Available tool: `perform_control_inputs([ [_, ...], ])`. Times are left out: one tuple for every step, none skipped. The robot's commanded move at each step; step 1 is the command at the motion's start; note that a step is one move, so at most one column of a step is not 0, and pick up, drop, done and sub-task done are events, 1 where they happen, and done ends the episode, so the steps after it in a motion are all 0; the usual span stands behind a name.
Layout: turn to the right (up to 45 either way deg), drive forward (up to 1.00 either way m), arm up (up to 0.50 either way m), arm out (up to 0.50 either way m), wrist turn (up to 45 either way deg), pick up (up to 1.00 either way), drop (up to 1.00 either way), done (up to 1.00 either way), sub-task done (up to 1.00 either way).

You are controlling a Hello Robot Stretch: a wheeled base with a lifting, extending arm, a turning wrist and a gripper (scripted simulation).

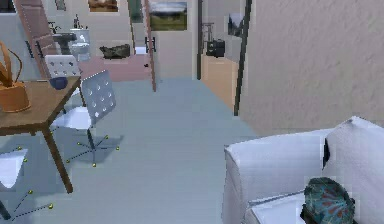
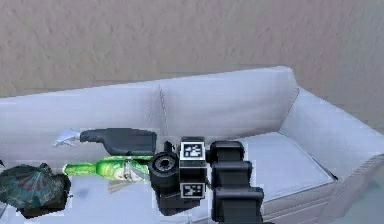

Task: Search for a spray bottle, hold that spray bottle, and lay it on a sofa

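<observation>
While the green bottle [image 2: 100, 170] is lying lengthwise on the white sofa's [image 2: 230, 100] seat, its right end is hiding behind the arm's wrist [image 2: 165, 178] | gripper [image 2: 68, 139] is showing close by, contact unreadable; cannot tell whether it is holding anything | dark crumpled bundle [image 2: 30, 188] is sitting left, not identifiable.

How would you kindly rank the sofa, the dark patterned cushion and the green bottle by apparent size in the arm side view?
1. sofa, by far the largest.
2. dark patterned cushion, partly cut off by the picture's edge.
3. green bottle, longer than the cushion but much thinner.
</observation>
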Motion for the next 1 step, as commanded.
perform_control_inputs([
  [0.0,0.0,0.0,0.32,0.0,0.0,0.0,0.0,0.0],
])
